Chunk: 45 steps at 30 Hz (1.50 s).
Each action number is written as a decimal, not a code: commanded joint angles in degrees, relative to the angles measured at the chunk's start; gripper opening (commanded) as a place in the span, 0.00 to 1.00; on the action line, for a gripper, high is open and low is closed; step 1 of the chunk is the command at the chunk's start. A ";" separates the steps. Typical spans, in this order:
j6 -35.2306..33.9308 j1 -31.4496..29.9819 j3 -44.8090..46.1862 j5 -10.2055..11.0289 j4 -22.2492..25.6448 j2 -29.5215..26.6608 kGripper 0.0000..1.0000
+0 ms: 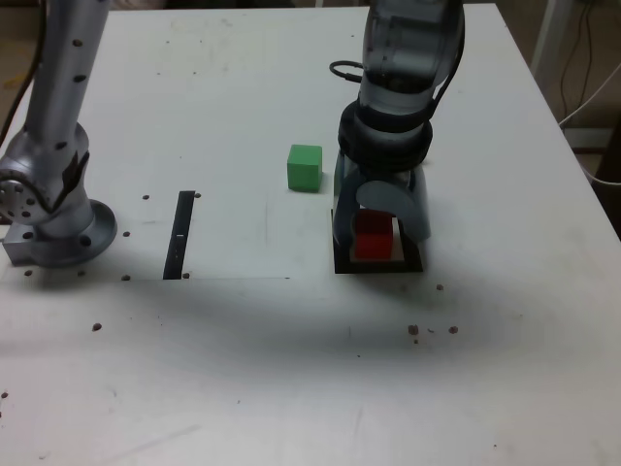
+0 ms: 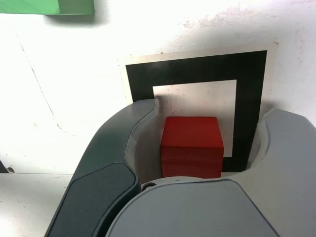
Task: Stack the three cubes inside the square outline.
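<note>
Red cube (image 1: 373,236) sits inside the square outline (image 1: 378,264), on its white centre; in the wrist view the red cube (image 2: 191,145) is upright, on the white area just inside the black border (image 2: 197,69). Pincer (image 1: 380,231) straddles the cube from above, one jaw either side. Wrist view shows pincer (image 2: 197,148) released: clear gap between the right jaw and the cube, the left jaw right beside it, nothing grasped. Cube rests on the table on its own.

Green cube (image 1: 305,167) is on the table (image 1: 291,369), to the left of and a bit farther back than the outline in the exterior view, apart from it and from the pincer. Only a corner of the green cube (image 2: 49,6) shows in the wrist view, at the frame edge. Yellow cube not seen in either view.

Narrow black strip (image 1: 180,233) lies flat further to the exterior view's left, well apart from the outline. Arm base (image 1: 58,228) stands at the exterior view's left edge, with the arm's grey link rising from it. Arm's dark wrist section (image 1: 403,78) comes down from the far side over the outline. Small dark specks scattered on the white table surface, some near the outline on the near side. Cables (image 1: 592,97) hang off the table at the far right of the exterior view.
</note>
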 commanded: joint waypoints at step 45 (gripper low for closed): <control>2.62 7.34 -13.13 10.35 21.98 -6.84 1.00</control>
